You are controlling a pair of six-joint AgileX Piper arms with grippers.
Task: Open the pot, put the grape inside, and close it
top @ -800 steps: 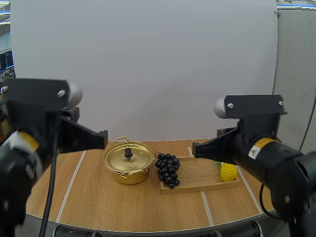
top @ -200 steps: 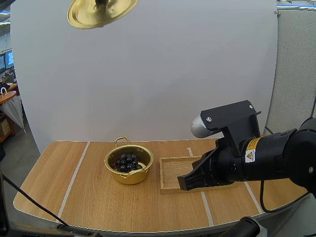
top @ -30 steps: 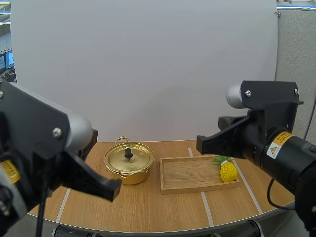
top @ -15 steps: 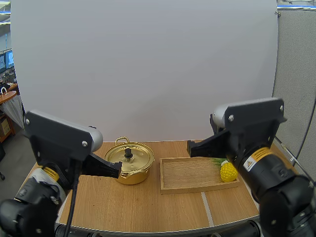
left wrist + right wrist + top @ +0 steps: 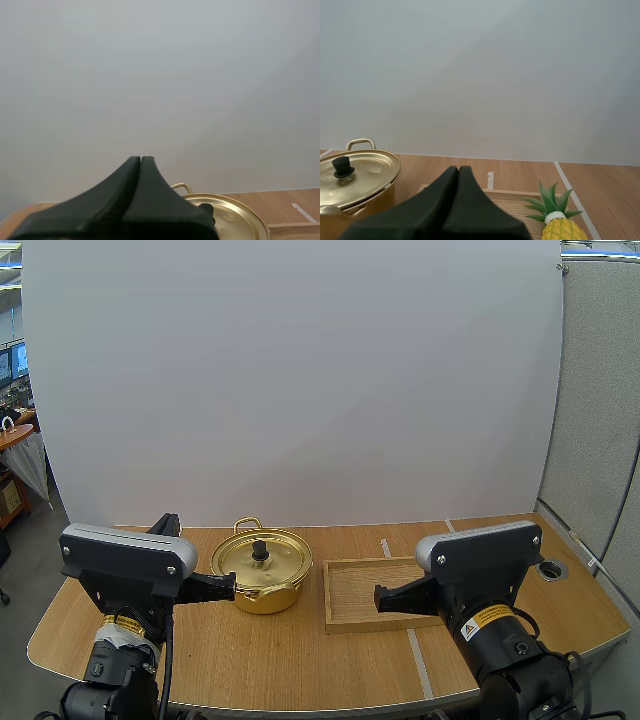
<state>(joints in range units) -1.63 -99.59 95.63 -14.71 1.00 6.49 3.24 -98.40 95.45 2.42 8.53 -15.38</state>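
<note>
Both arms low at the near edge of the worktop (image 5: 250,650), pot lidded
Left fingers (image 5: 140,161) were pressed together into one dark wedge, gripping nothing, pointing level at the back wall, left of the gold pot (image 5: 262,585); the pot stood on the worktop with its lid (image 5: 275,562) seated and black knob (image 5: 260,550) up, just left of the wooden tray (image 5: 355,595); right fingers (image 5: 458,170) were likewise closed and empty, aimed over the tray, with a toy pineapple (image 5: 561,227) in the tray near its right end
</note>
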